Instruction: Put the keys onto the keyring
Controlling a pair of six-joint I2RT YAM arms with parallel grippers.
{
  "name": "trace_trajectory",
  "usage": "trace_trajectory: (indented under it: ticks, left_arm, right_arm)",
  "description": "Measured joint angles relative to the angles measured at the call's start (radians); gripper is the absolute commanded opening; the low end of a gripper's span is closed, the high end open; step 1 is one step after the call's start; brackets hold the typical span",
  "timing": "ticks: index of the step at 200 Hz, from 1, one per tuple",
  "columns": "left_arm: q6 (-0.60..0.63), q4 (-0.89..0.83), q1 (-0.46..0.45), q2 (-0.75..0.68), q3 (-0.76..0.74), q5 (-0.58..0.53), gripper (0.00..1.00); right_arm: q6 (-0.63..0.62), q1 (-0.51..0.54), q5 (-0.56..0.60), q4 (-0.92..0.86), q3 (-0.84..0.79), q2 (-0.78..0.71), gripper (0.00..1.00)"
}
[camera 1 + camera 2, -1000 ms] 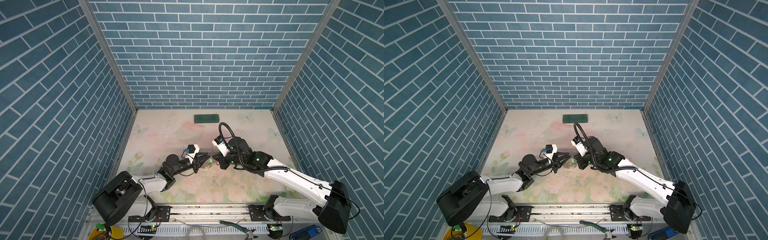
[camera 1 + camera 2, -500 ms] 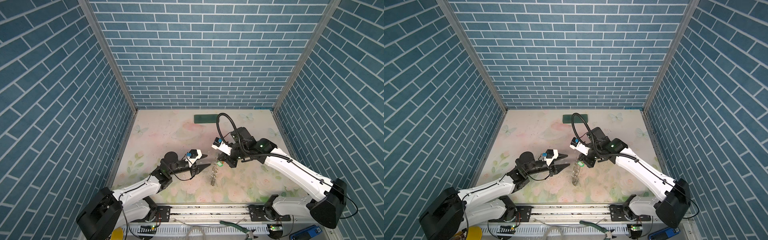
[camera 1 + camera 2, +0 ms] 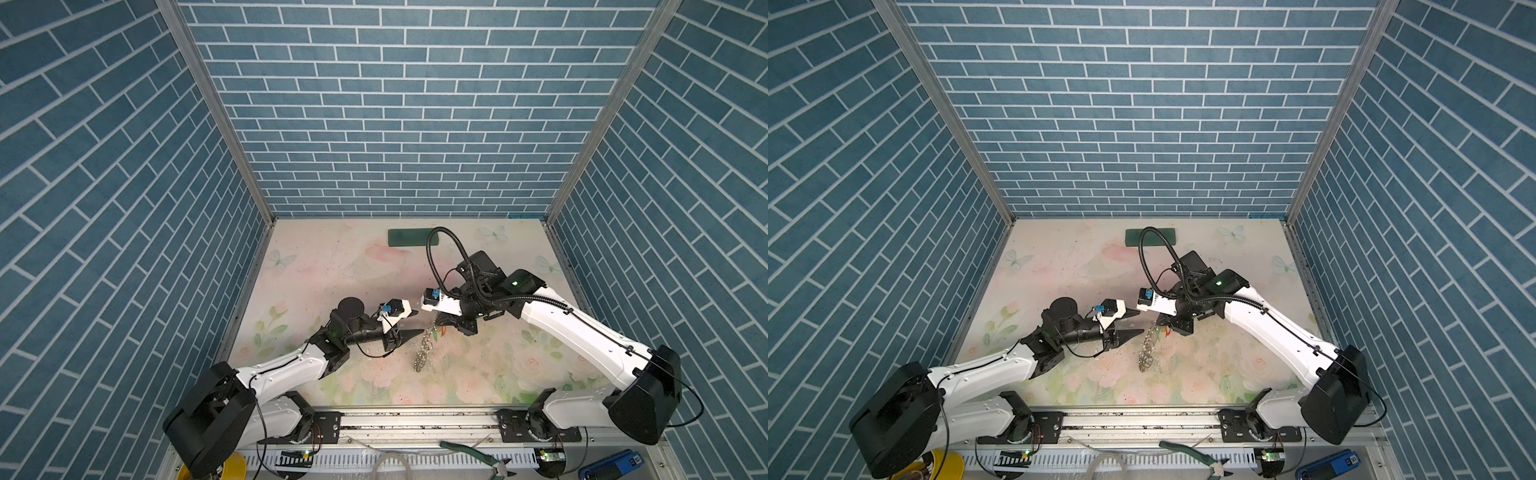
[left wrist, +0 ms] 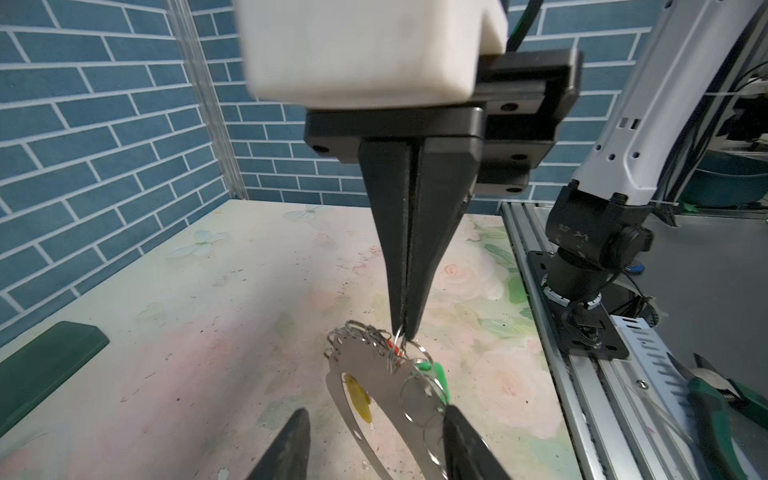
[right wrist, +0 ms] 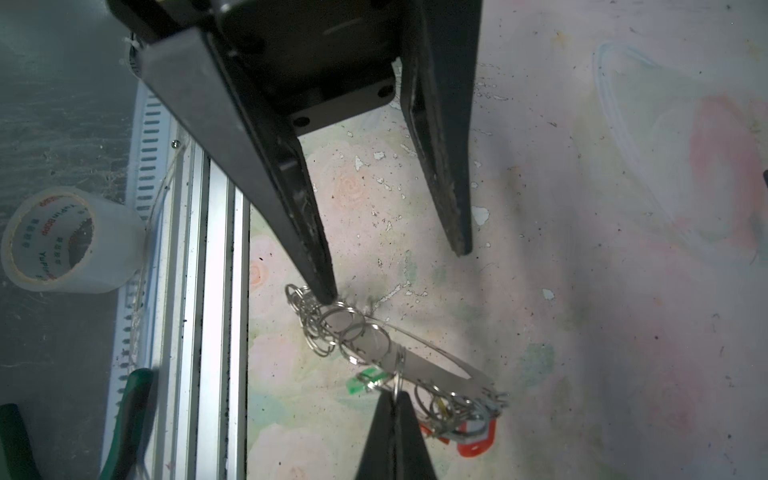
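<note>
Now your right gripper (image 4: 402, 331) points down, clamped on the keyring (image 4: 362, 368), which dangles below. Your left gripper (image 5: 395, 274) reaches level toward it, jaws parted, holding nothing.

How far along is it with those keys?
Done: a green tag and a red tag already hang on the keyring. In hand: the right gripper pinches one split ring, holding it up; the left gripper is open alongside. Left: probably little, no loose key shows on the table.
</note>
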Motion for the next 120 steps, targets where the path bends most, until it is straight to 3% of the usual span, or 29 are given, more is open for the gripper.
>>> trace_trajectory:
  ticks: [5,22,86,120]
  left_arm:
    - [0.004,0.0,0.001,0.004,0.002,0.013,0.35]
    - [0.014,0.006,0.005,0.026,0.013,0.068,0.27]
    - [-0.135,0.363,0.047,0.251,0.01,0.199,0.19]
    - [-0.182,0.426,0.056,0.273,0.01,0.219,0.18]
  right_arm:
    - [-0.009,0.0,-0.003,0.0,0.0,0.0,0.0]
    - [-0.051,0.0,-0.015,0.003,0.0,0.001,0.0]
    - [-0.132,0.0,-0.071,0.023,0.0,0.037,0.0]
    - [-0.137,-0.002,-0.075,0.04,0.0,0.039,0.0]
